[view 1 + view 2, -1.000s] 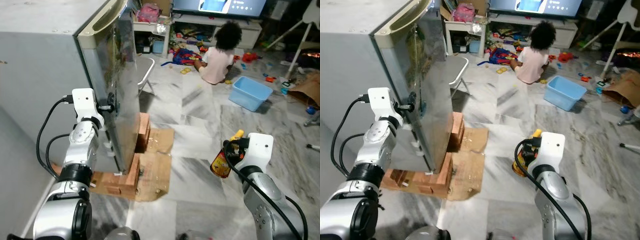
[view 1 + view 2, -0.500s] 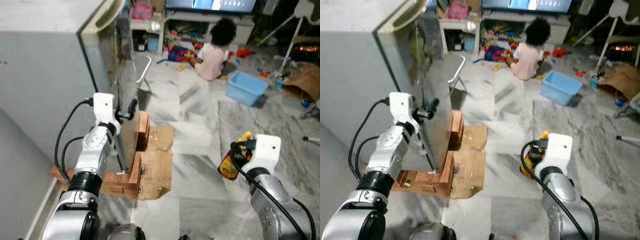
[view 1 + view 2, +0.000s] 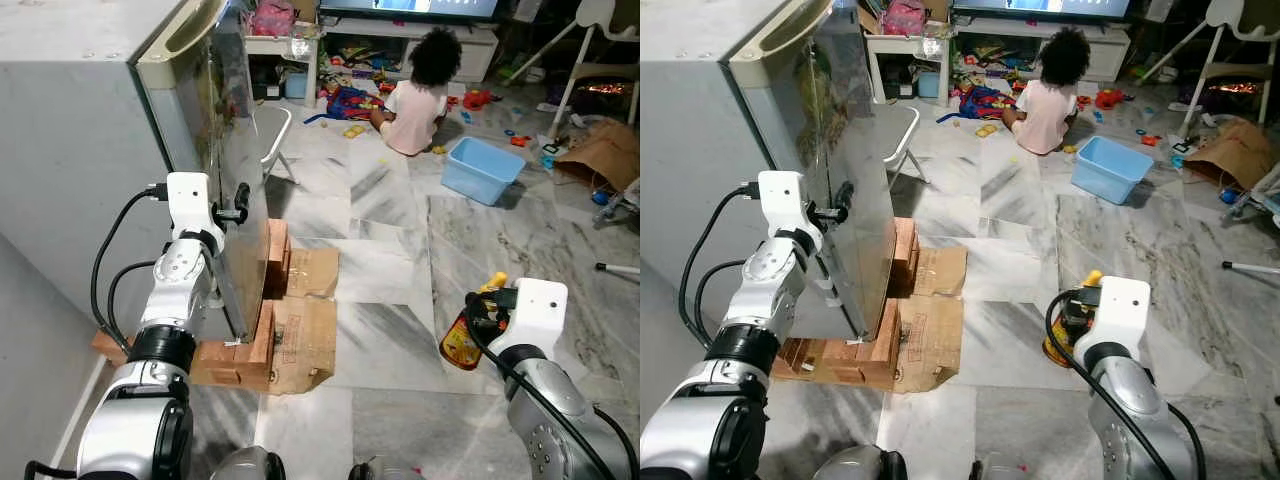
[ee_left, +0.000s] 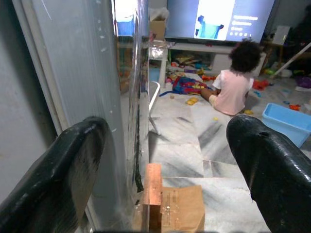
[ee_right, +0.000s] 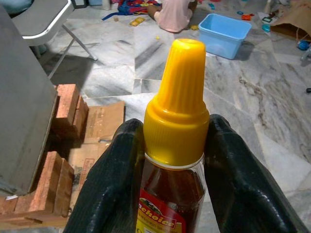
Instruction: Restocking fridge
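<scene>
The grey fridge (image 3: 80, 150) stands on my left with its shiny door (image 3: 238, 160) turned edge-on to me. My left gripper (image 3: 240, 200) is held up against that door edge. In the left wrist view its fingers (image 4: 63, 174) are spread wide and open, and the door edge (image 4: 138, 121) runs up between them. Whether they touch it I cannot tell. My right gripper (image 5: 174, 128) is low on the right, shut on a sauce bottle (image 3: 462, 340) with a yellow cap (image 5: 177, 111) and a red label.
Bricks (image 3: 262, 340) and flattened cardboard (image 3: 305, 335) lie under the fridge. A folding chair (image 3: 270, 125) stands behind the door. A person (image 3: 415, 95) sits on the marble floor near toys. A blue tub (image 3: 483, 170) and a cardboard box (image 3: 600, 150) are further right.
The whole view has swung and steadied. My left gripper has stayed at the fridge door edge. The bottle is still in my right gripper, slightly lower in the picture.
</scene>
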